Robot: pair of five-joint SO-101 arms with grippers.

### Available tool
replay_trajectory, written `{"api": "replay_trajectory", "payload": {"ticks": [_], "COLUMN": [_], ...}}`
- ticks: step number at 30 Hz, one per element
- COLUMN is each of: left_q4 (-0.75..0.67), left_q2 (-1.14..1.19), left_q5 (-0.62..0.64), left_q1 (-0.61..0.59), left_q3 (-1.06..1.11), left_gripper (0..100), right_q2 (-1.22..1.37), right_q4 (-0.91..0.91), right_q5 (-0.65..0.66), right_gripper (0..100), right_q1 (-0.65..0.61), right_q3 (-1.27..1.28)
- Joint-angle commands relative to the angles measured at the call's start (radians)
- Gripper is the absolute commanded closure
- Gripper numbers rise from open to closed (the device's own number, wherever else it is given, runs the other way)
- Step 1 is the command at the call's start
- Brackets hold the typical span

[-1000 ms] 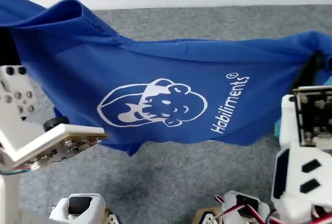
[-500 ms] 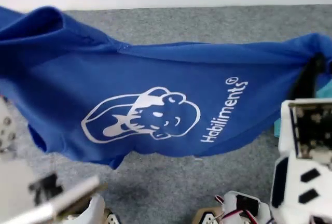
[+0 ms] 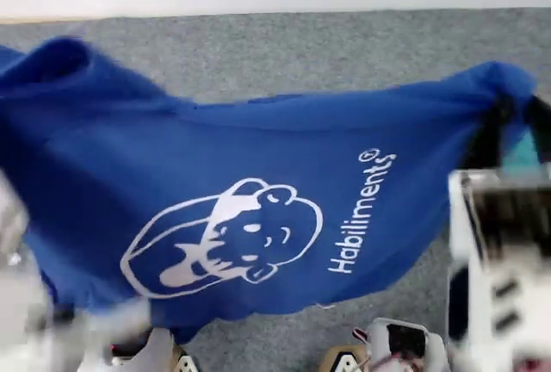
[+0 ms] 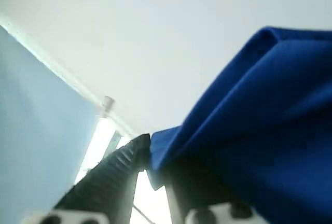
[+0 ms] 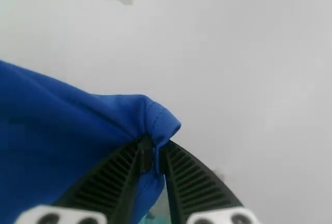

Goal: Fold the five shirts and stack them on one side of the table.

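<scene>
A blue shirt (image 3: 258, 174) with a white cartoon print hangs stretched in the air above the grey table, held up at both ends. My right gripper (image 5: 153, 154) is shut on one corner of the blue shirt (image 5: 67, 146), the hem pinched between its black fingers; in the high view that corner sits at the far right beside the right arm (image 3: 504, 243). My left gripper (image 4: 150, 159) is shut on the other end of the blue shirt (image 4: 259, 125), with cloth bunched over one finger. The left arm (image 3: 52, 329) shows as a blur at the lower left.
The grey table (image 3: 327, 45) lies bare behind the shirt. A teal cloth (image 3: 523, 150) peeks out at the right edge behind the right arm. The arm bases (image 3: 387, 350) stand at the near edge.
The shirt has swung toward the near edge and lower in the high view, its print sliding down and left. Both arms have moved with it and are now blurred.
</scene>
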Motion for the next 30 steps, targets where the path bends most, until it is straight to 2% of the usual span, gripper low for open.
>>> {"api": "replay_trajectory", "payload": {"ticks": [1,3,6,9,13,15,18,21,24,26,30], "left_q4": [0.003,-0.003,-0.112,-0.338,-0.766,-0.921,-1.025,-1.034,-1.014,-0.914,-0.615], "left_q2": [0.018,0.018,0.018,0.018,0.06,0.123,0.261,0.404,0.499,0.511,0.511], "left_q5": [0.014,0.012,0.011,0.011,0.011,0.011,0.011,0.018,0.1,0.133,0.135], "left_q1": [-0.008,-0.006,0.02,0.025,0.051,0.054,0.052,0.041,0.034,0.034,0.051], "left_q3": [0.22,0.381,0.677,0.984,1.336,1.414,1.395,1.273,1.133,1.04,0.885], "left_gripper": [100,100,100,100,100,100,100,100,100,100,100], "right_q2": [0.125,0.188,0.291,0.397,0.552,0.634,0.737,0.783,0.785,0.765,0.708], "right_q4": [-0.05,-0.096,-0.209,-0.367,-0.591,-0.682,-0.783,-0.852,-0.86,-0.835,-0.736], "right_q5": [0.005,0.005,0.003,0.003,0.003,0.005,0.005,0.005,0.005,0.005,0.011], "right_gripper": [98.7,98.7,98.7,98.7,98.7,98.7,98.7,98.7,98.7,98.7,98.7], "right_q1": [-0.028,-0.041,-0.051,-0.051,-0.048,-0.047,-0.044,-0.044,-0.047,-0.05,-0.059], "right_q3": [0.1,0.175,0.299,0.419,0.523,0.539,0.535,0.535,0.535,0.535,0.535]}}
